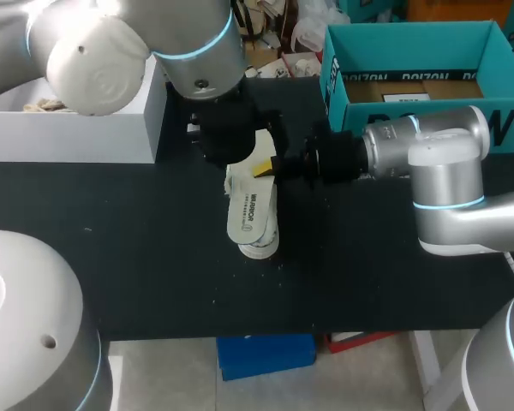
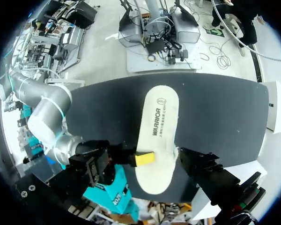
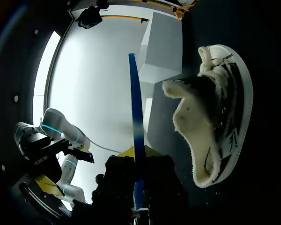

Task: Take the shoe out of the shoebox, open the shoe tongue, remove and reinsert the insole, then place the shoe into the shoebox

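The white insole (image 1: 250, 212) hangs printed side up over the white shoe (image 1: 261, 246), whose heel shows beneath it on the black table. My right gripper (image 1: 270, 165) is shut on the edge of the insole's forefoot. In the right wrist view the insole (image 3: 136, 117) runs edge-on between the gripper's (image 3: 136, 164) fingers, its underside blue. The fleece-lined shoe (image 3: 215, 122) stands below it. My left gripper (image 1: 231, 141) hovers open above the toe end, holding nothing. In its wrist view the insole (image 2: 157, 136) lies below, a yellow fingertip (image 2: 144, 158) of the right gripper clamped on its edge.
The teal shoebox (image 1: 334, 77) stands open at the back right, behind my right arm. A white box (image 1: 68, 133) sits at the back left. Black tabletop (image 1: 154, 257) stretches in front of the shoe to the near edge.
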Robot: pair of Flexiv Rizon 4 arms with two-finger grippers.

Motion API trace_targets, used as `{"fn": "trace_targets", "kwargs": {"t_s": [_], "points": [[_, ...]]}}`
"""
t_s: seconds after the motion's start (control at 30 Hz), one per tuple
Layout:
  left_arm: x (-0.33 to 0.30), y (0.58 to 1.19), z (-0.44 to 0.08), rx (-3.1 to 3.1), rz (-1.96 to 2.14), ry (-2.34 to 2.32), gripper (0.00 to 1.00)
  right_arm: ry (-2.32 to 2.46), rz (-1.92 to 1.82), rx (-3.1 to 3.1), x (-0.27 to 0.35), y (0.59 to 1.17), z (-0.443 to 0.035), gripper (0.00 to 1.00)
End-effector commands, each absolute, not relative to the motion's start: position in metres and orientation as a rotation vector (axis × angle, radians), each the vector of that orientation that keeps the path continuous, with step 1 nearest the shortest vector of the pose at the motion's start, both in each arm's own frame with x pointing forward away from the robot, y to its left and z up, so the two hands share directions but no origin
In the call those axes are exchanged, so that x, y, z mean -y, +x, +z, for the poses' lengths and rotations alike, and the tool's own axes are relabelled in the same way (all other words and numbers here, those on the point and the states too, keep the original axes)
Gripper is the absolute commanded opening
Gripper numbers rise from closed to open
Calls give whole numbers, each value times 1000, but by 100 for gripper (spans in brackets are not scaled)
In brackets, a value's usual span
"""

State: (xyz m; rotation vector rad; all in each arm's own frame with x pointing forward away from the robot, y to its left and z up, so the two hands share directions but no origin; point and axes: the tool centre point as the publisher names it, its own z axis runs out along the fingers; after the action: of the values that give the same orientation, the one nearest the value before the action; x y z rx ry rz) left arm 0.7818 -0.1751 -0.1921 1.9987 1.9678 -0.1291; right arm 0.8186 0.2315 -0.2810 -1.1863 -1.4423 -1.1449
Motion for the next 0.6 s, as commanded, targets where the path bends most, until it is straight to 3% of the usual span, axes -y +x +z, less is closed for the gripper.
{"fn": "trace_targets", "kwargs": {"t_s": [0.03, 0.27, 0.6], "points": [[146, 765, -207, -1762, -433, 1864, 100, -1189, -1145, 1442, -233, 818, -281, 0], [107, 763, -213, -1507, -930, 1539, 100, -1189, -1145, 1442, -233, 818, -281, 0], [107, 763, -213, -1507, -930, 1539, 100, -1189, -1145, 1442, -233, 818, -281, 0]]}}
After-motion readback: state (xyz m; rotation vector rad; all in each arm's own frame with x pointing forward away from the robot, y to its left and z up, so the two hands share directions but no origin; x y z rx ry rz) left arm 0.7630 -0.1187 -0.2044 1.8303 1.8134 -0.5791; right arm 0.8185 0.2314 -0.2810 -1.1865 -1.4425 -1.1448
